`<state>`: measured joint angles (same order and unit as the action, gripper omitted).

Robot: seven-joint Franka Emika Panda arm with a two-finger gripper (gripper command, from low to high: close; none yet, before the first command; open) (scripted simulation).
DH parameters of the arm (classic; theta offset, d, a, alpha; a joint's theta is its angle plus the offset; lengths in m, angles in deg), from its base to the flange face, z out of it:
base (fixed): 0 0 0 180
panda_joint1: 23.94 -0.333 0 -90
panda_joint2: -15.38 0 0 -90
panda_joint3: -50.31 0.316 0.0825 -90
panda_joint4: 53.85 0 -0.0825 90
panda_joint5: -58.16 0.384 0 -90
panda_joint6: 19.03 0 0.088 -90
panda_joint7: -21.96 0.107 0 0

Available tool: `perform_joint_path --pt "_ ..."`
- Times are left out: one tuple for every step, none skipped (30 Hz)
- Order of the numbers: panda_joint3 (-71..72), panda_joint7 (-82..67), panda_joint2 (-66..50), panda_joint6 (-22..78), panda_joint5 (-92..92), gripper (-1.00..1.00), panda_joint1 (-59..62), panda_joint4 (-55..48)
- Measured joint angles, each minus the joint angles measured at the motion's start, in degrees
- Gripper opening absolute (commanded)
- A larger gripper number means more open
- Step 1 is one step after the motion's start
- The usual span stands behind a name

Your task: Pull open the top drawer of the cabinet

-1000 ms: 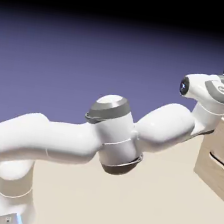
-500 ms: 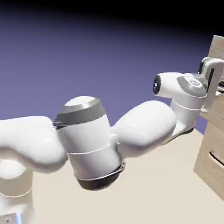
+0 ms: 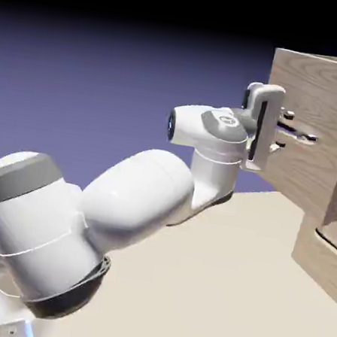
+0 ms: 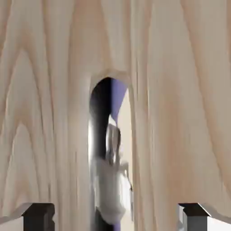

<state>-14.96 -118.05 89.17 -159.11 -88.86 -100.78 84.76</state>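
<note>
Across the spread pincer (image 4: 116, 217), the hand view shows the handle's (image 4: 110, 153) mirrored reflections; only the exterior view shows the top drawer (image 3: 315, 125) pulled out.

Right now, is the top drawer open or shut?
Open: the top drawer sticks far out from the cabinet, past the lower front, and its side shows.

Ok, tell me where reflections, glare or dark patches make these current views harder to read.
Hand view: the shiny handle mirrors pale, grey and blue-violet shapes, so its own outline is hard to trace; the finger tips' inner faces look almost black. Exterior view: the white arm washes out along its upper surfaces, and the top of the backdrop falls to black.
</note>
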Motion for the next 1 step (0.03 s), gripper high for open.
perform_joint_path --pt "0.0 0.0 0.0 0.0 0.0 1.0 0.0 0.0"
